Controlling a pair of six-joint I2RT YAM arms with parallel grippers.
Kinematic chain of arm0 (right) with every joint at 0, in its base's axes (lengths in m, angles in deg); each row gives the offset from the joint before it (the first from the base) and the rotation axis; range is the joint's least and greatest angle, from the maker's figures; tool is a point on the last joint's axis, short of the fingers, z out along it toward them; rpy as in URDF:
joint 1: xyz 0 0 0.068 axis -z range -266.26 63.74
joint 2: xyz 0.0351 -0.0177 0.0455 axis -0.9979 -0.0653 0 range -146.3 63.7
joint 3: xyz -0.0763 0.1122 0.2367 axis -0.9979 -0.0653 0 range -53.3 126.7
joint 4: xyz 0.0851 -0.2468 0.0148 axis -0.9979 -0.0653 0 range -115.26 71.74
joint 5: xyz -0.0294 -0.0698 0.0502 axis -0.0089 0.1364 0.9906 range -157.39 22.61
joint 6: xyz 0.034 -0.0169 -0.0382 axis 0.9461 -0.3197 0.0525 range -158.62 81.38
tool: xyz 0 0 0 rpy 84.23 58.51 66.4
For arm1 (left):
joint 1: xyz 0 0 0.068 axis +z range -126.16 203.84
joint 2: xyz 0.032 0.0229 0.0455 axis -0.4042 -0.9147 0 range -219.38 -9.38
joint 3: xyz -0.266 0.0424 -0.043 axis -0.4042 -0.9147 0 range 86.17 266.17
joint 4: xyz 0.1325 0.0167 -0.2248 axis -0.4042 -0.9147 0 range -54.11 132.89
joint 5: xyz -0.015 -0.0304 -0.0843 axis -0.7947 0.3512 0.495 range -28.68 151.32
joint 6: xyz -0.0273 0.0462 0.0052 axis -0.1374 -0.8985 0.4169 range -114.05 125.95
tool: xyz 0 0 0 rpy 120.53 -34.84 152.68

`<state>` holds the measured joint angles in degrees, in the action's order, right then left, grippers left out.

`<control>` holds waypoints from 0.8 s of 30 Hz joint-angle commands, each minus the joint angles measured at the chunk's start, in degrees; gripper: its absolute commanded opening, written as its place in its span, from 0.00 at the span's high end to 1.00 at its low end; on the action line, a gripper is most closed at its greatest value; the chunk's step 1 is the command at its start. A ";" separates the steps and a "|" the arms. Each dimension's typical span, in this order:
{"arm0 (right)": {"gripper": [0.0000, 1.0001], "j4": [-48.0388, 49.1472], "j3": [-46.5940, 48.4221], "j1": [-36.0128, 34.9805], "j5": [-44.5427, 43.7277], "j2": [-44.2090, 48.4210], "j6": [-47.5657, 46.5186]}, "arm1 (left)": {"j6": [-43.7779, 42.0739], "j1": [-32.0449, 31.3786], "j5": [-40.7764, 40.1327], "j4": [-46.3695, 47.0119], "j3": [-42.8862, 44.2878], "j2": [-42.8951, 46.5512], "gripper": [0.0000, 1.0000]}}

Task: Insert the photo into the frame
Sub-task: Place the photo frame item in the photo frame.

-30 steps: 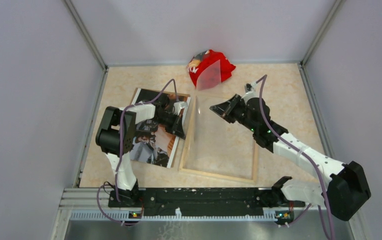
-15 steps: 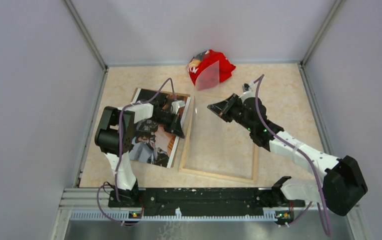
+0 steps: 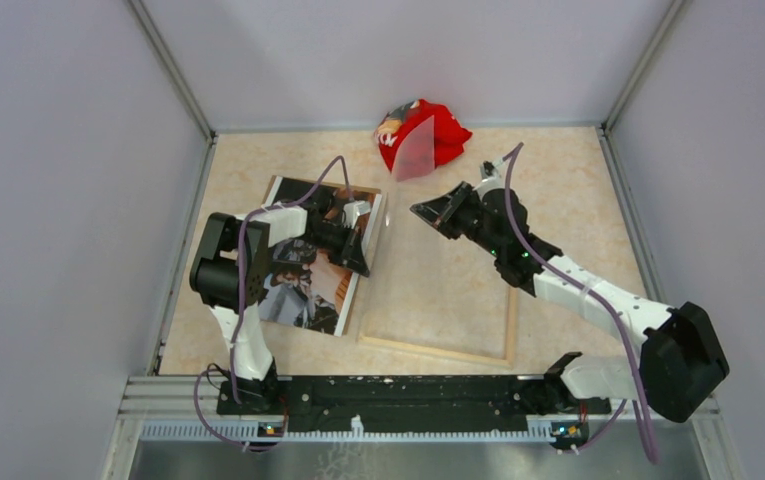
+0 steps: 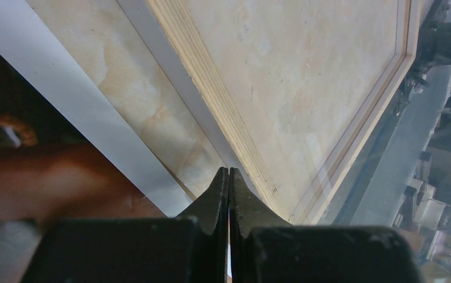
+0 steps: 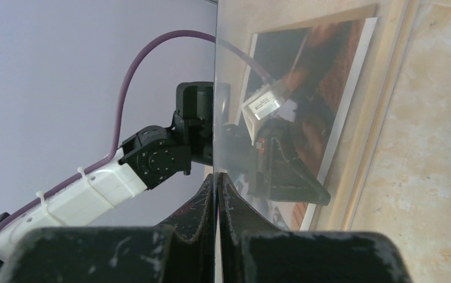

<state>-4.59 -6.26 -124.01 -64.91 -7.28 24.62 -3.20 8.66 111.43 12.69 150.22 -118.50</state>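
The photo (image 3: 303,290), dark with orange-brown patches, lies face up on the table, left of the frame. The frame (image 3: 438,350) lies flat with its pale wood back up. Its clear pane (image 3: 413,150) is lifted out and tilted up on edge over the frame's left side. My left gripper (image 3: 363,262) is shut on nothing, over the photo's right border. In the left wrist view its tips (image 4: 229,171) meet above the frame's wood edge (image 4: 211,88) and the photo (image 4: 46,183). My right gripper (image 3: 420,212) is shut on the pane's edge (image 5: 216,175). The photo (image 5: 329,76) shows through the pane (image 5: 270,71).
A crumpled red thing (image 3: 438,130) lies at the back of the table, partly behind the raised pane. Grey walls close in the table on three sides. The black rail with the arm bases (image 3: 398,395) runs along the near edge.
My right gripper has moved back and left, tipping the pane more upright. Its top corner now stands further left over the red thing. The left gripper has barely moved.
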 commanded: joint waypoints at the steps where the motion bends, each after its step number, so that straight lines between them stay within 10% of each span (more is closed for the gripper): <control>1: 1.00 0.21 2.46 -0.60 -0.50 0.83 -1.91 | -0.83 0.09 1.71 -0.04 1.07 2.18 1.00; 24: 1.00 -1.97 5.67 -1.04 5.43 1.06 -8.09 | -0.24 -0.03 1.50 0.01 1.96 1.19 1.00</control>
<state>-8.89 -3.68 -124.08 -60.89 -5.99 17.91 -3.18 8.66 111.43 12.69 150.24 -118.50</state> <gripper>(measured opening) 0.005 0.006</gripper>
